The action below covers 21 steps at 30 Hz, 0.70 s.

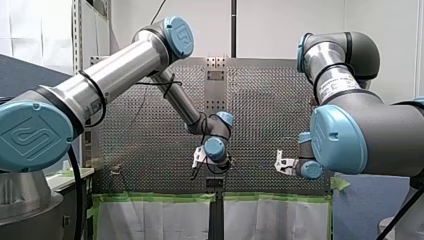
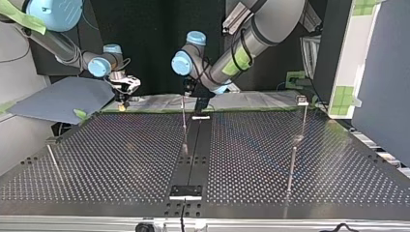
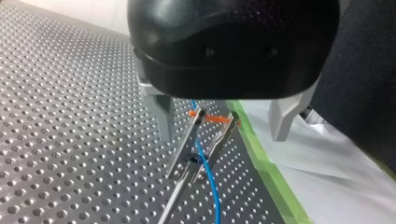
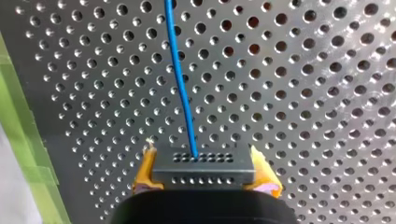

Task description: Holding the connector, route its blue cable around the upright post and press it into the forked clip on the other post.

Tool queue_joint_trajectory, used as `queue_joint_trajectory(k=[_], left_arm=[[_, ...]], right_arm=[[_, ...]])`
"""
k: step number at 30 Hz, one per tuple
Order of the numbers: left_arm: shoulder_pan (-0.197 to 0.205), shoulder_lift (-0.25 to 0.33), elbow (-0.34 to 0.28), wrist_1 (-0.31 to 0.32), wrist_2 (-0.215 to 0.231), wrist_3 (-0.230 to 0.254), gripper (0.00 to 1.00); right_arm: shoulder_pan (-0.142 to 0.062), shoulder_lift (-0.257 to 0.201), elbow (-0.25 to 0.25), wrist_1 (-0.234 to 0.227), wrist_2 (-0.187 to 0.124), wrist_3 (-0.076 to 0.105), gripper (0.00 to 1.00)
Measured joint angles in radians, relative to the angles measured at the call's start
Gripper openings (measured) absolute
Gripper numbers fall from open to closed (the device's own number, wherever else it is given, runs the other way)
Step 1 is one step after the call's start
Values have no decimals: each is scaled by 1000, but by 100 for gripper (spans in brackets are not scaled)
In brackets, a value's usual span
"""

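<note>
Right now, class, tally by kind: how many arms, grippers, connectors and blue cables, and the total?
arms: 2, left arm and right arm
grippers: 2, left gripper and right gripper
connector: 1
cable: 1
total: 6

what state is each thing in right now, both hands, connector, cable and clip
connector: held between yellow pads, cable end facing outward
blue cable: plugged into the connector, running off nearly straight
forked clip: blue cable between its prongs, how deep unclear
left hand: open, straddling the forked clip, not gripping it
right hand: shut on the connector
</note>
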Motion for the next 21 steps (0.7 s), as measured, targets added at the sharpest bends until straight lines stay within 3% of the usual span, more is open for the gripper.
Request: queue_joint_trajectory(k=[21], left_arm=[[-16, 16, -13, 7, -34, -11, 100]], right_arm=[[0, 0, 0, 2, -2, 3, 0]])
